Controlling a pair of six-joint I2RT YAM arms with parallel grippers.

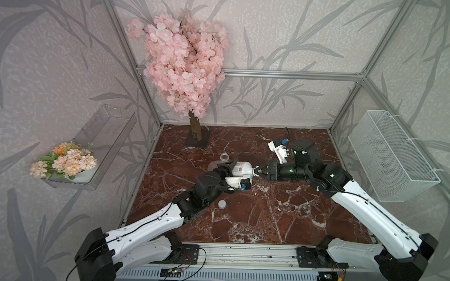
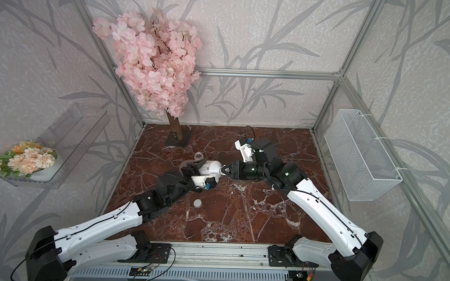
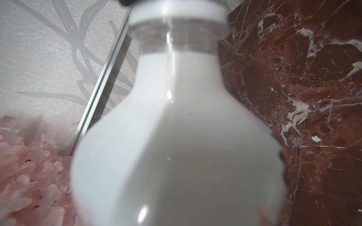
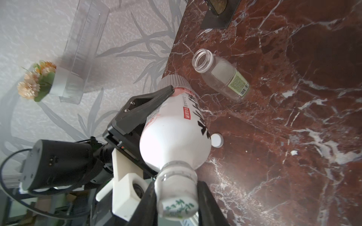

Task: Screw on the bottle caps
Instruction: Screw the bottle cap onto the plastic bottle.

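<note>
My left gripper [image 1: 229,170] is shut on the white-wrapped bottle [image 1: 239,168] [image 4: 176,133] and holds it on its side above the marble table [image 1: 267,212]. Its neck points toward my right gripper [image 1: 256,171] [image 4: 176,195]. That gripper is shut on the printed bottle cap [image 4: 177,203], which sits on the neck. In the left wrist view the bottle [image 3: 176,137] fills the frame and hides the jaws. The clear bottle [image 4: 221,74] [image 1: 218,163] stands uncapped on the table just behind. The plain cap [image 1: 222,204] [image 2: 197,203] [image 4: 217,140] rests on the table nearer the front.
A pink blossom tree stands on a dark base [image 1: 197,141] at the back left of the table. On the right wall hangs a white wire basket [image 1: 393,157]. A clear shelf with flowers [image 1: 66,164] is on the left wall. Aluminium posts [image 1: 145,102] frame the table.
</note>
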